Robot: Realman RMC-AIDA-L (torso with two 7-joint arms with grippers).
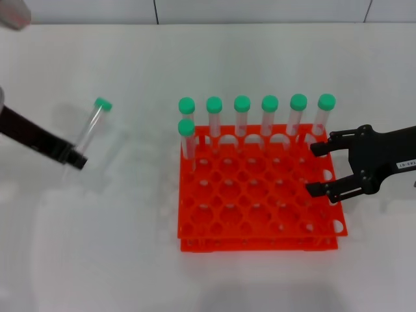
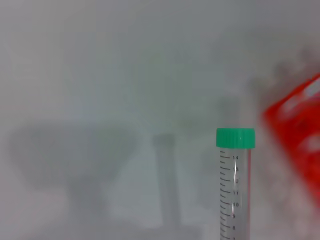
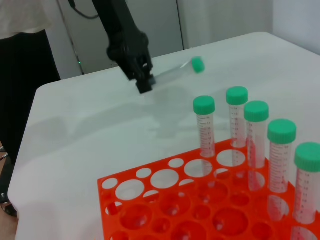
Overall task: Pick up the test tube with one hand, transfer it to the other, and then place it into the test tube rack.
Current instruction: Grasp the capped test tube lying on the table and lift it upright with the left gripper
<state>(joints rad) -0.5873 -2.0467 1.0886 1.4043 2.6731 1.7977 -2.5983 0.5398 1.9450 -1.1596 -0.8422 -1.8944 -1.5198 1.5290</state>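
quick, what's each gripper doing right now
Left gripper: shut on the test tube, held above the table, left of the rack.
Right gripper: open, empty, at the rack's right edge.

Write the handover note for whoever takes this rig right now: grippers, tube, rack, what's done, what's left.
Left gripper: shut on the test tube, holding it by its lower end in the air left of the rack, green cap up and tilted.
Right gripper: open, empty, hovering over the right edge of the test tube rack.
Rack: on the white table, seven capped tubes standing in it, six in the back row and one just in front at the left end.
Done: pickup.
Left: hand the tube to the right gripper, then seat it in a free hole.
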